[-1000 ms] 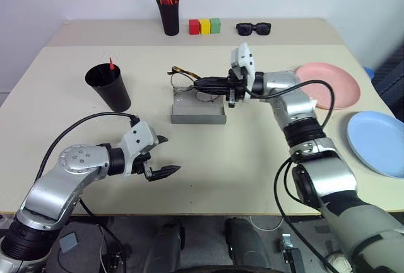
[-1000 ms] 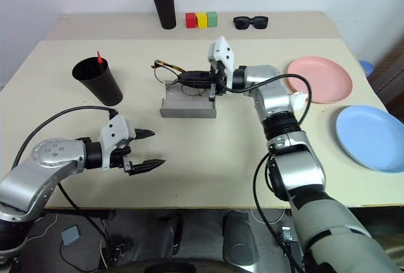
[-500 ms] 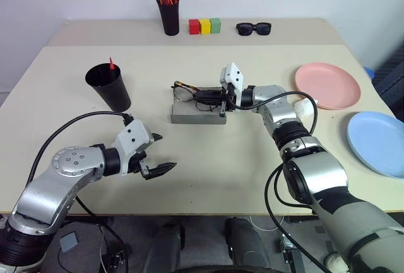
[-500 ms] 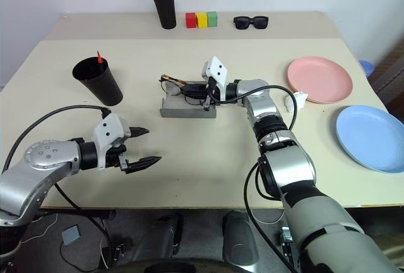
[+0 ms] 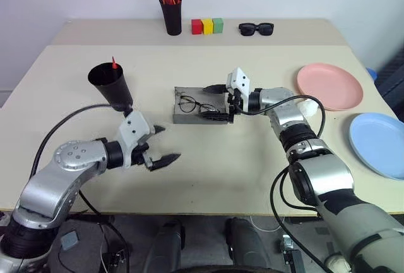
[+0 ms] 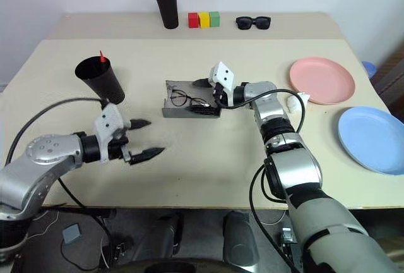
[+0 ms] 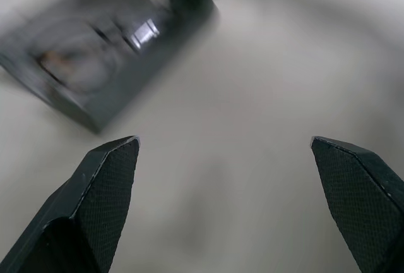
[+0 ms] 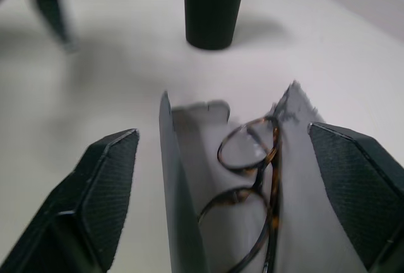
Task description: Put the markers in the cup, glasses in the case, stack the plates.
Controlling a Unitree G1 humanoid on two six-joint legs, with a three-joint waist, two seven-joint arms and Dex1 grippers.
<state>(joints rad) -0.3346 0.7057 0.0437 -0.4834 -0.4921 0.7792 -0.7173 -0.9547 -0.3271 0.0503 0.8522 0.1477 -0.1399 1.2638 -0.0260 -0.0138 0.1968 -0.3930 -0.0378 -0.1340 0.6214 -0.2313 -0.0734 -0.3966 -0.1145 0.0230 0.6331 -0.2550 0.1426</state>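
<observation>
Glasses (image 5: 194, 105) lie in case (image 5: 183, 118), both grippers wide

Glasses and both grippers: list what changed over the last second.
The right gripper lowered the glasses into the open case and let go; its fingers now stand open. The left gripper, open, rose slightly. The cup and both plates stayed put.

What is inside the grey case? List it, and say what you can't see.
The glasses lie inside the open case, lenses side by side along its length, clear of the right gripper, whose jaws are open. The case floor beneath the frame is partly covered.
</observation>
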